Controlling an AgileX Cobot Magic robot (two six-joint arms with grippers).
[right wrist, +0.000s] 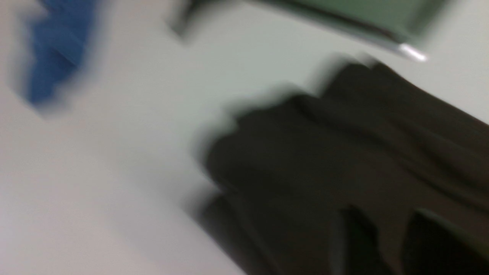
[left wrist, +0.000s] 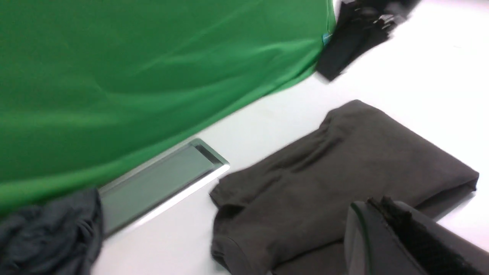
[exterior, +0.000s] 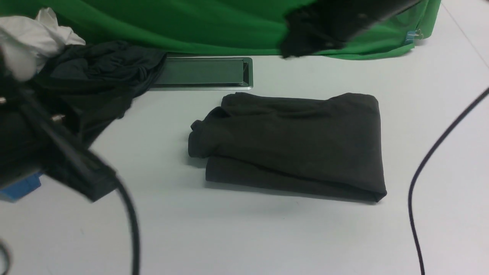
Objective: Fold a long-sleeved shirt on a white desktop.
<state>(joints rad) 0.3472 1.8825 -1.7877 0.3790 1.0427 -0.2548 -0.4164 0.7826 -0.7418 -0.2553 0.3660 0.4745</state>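
A long-sleeved shirt [exterior: 290, 145], brownish-black, lay folded into a thick rectangular bundle on the white desktop [exterior: 267, 236]. Its long axis ran side to side in the front view, from the robot's left to its right. The right end was a smooth, rounded fold; the left end showed stacked layers and a small bunched lump of cloth. The bundle sat slightly askew, its near edge slanting closer to the robot toward the right. No print or label showed.

The left gripper [left wrist: 389, 229] was shut and held nothing. In the left wrist view its dark body showed in front of the near part of the shirt; it was high above the table and did not touch the cloth. The right gripper [exterior: 309, 38] was raised above the table, beyond the shirt and in front of the green cloth backdrop [exterior: 191, 23]. It was blurred, so whether its jaws were open or shut could not be told, and nothing showed in its grip.

Beyond the shirt, between it and the backdrop, a silver-framed cable slot [exterior: 206, 72] was set into the desktop. A dark grey-teal garment [exterior: 99, 84] lay crumpled over the slot's left end, with a white cloth [exterior: 34, 38] bunched behind it. A black cable [exterior: 431, 160] curved across the table to the right of the shirt.
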